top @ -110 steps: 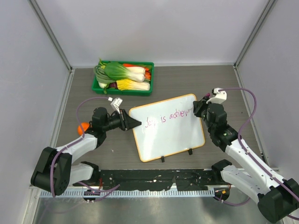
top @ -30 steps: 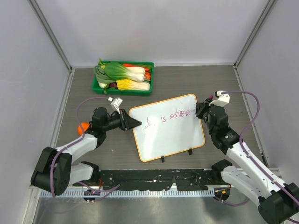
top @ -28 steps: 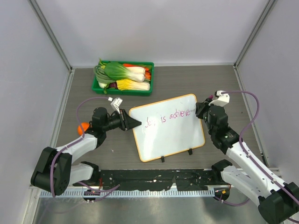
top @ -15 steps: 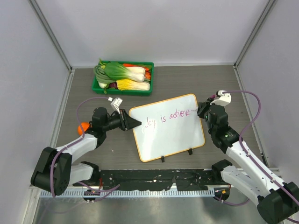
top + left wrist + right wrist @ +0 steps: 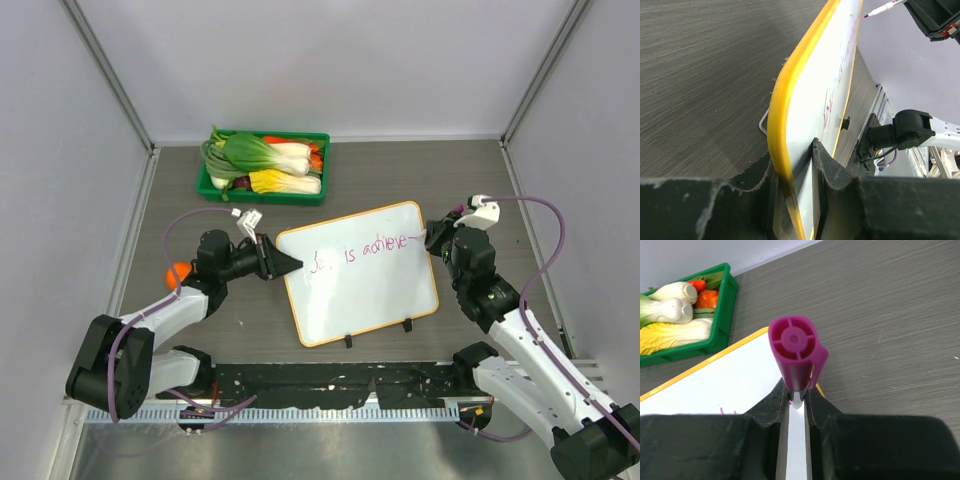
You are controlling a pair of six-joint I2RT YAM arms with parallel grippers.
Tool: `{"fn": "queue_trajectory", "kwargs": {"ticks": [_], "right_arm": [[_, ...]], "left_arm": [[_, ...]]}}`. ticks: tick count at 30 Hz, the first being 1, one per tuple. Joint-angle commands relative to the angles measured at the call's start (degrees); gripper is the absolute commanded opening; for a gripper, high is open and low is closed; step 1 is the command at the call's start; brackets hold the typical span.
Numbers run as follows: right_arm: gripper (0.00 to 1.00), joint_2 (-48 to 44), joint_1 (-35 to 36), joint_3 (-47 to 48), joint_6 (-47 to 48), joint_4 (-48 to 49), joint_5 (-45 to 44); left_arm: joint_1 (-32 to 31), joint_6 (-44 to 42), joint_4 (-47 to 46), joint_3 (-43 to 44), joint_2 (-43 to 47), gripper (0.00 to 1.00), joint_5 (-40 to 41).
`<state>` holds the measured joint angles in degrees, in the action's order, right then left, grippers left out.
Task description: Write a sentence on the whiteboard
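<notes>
One line of the sentence (image 5: 383, 244) stood on the board (image 5: 370, 295) in thin purple script, running along the upper half from the left side to the right rim. A long tail stroke ended at that rim. The lower half was bare, so I judged the writing unfinished, with room left for a second line.

The board lay near the middle of the counter (image 5: 450, 170), turned slightly askew, its two black feet toward the robot. In the left wrist view it sat tilted on those feet rather than flat.

The left hand (image 5: 795, 180) was clamped on the board's left edge, one finger on each face of the yellow rim. That grip appeared meant to steady the board against the push of the pen.

The right hand (image 5: 796, 395) was closed on a purple marker (image 5: 796, 347) and held at the board's upper right corner. The marker's butt end faced the wrist camera and its tip pointed down and away, toward the writing face. The tip sat just beside the rim; whether it touched could not be told.

A green tray (image 5: 207, 185) of vegetables (image 5: 270, 160) stood at the far left of the counter, just behind the board and clear of both arms.
</notes>
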<state>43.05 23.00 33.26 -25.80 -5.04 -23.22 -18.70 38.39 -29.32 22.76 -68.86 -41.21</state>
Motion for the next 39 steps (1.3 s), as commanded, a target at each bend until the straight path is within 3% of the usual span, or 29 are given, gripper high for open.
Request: {"fn": "queue_trajectory", "kwargs": {"ticks": [1,6,21,29,39], "right_arm": [[0.01,-1.83,-0.33,3.48,1.10,1.17,6.76],[0.01,-2.09,-0.33,2.78,0.67,3.81,15.39],[0.01,-4.64,7.04,-4.95,2.51,12.50,24.43],[0.01,-2.89,16.01,-7.59,5.23,16.11,20.06],[0.01,-1.13,18.13,-9.00,3.92,17.87,19.88]], "left_arm": [[-0.11,-9.56,4.80,-1.67,-0.49,0.00,7.72],[-0.11,-9.56,4.80,-1.76,-0.13,0.00,8.08],[-0.20,-9.48,4.62,-1.58,-1.01,0.00,7.90],[-0.11,-9.48,4.71,-1.58,-0.92,0.00,7.81],[-0.11,-9.48,4.71,-1.58,-0.92,0.00,7.64]]}}
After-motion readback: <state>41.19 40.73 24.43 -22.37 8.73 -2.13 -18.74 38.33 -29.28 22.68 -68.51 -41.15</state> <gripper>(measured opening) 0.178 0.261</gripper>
